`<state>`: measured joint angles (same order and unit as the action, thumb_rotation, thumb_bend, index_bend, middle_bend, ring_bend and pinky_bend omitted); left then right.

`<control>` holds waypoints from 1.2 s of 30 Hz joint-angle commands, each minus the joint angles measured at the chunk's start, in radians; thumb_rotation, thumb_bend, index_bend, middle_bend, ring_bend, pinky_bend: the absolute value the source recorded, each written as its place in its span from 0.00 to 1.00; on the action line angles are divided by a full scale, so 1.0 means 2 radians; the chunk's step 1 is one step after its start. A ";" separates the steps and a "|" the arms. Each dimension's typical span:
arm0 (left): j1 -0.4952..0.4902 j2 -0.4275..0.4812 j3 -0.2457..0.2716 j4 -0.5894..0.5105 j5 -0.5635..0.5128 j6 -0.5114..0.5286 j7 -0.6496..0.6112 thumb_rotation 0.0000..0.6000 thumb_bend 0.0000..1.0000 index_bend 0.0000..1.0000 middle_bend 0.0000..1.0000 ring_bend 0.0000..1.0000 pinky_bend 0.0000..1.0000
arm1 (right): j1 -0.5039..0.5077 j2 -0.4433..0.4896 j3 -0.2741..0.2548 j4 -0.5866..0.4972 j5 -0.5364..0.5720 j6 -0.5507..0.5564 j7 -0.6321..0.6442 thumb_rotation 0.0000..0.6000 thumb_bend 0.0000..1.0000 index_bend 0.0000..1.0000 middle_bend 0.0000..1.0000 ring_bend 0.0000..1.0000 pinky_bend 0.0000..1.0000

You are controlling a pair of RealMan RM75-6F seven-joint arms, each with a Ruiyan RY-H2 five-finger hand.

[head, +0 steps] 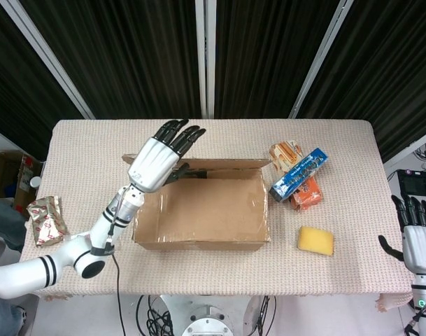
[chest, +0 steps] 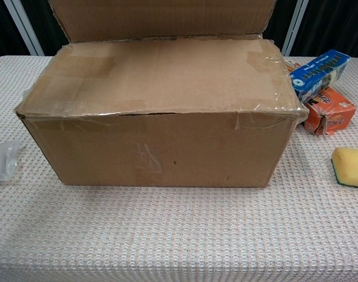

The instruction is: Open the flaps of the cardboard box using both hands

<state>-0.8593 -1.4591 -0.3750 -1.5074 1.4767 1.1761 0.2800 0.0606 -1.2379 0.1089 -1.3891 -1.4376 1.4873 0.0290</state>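
Head view: cardboard box (head: pixel 199 210) mid-bench (head: pixel 213 140), far flap (head: pixel 219 165) raised upright. My left hand (head: pixel 155 159) at flap's left end, fingers extended, thumb in front of it; grip unclear. Right hand (head: pixel 417 238) off bench edge, fingers apart, holding nothing.
Chest view: far flap upright, near flap (chest: pixel 161 76) flat, closed. No hands visible.
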 commanded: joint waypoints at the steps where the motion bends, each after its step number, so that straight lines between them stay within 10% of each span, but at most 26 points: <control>1: -0.020 -0.027 -0.012 0.054 -0.005 0.012 -0.013 1.00 0.33 0.08 0.15 0.11 0.19 | 0.000 0.000 0.000 0.001 0.001 -0.001 0.001 1.00 0.17 0.00 0.00 0.00 0.00; 15: -0.050 -0.104 -0.002 0.228 -0.020 0.038 -0.001 1.00 0.33 0.05 0.08 0.11 0.19 | 0.001 0.006 0.001 -0.004 0.003 -0.004 0.006 1.00 0.18 0.00 0.00 0.00 0.00; 29: 0.071 0.063 0.022 0.064 -0.063 0.070 -0.052 1.00 0.30 0.08 0.09 0.11 0.19 | 0.039 0.061 0.013 -0.063 -0.101 0.041 0.025 1.00 0.18 0.00 0.00 0.00 0.00; 36: 0.183 0.148 0.067 0.020 -0.109 0.078 -0.144 0.89 0.08 0.09 0.11 0.11 0.20 | 0.103 0.145 0.030 -0.175 -0.131 -0.030 0.033 1.00 0.17 0.00 0.00 0.00 0.00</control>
<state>-0.5790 -1.2151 -0.2912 -1.4374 1.2944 1.3104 0.0866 0.2036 -1.0245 0.1482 -1.6480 -1.6739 1.5016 0.0760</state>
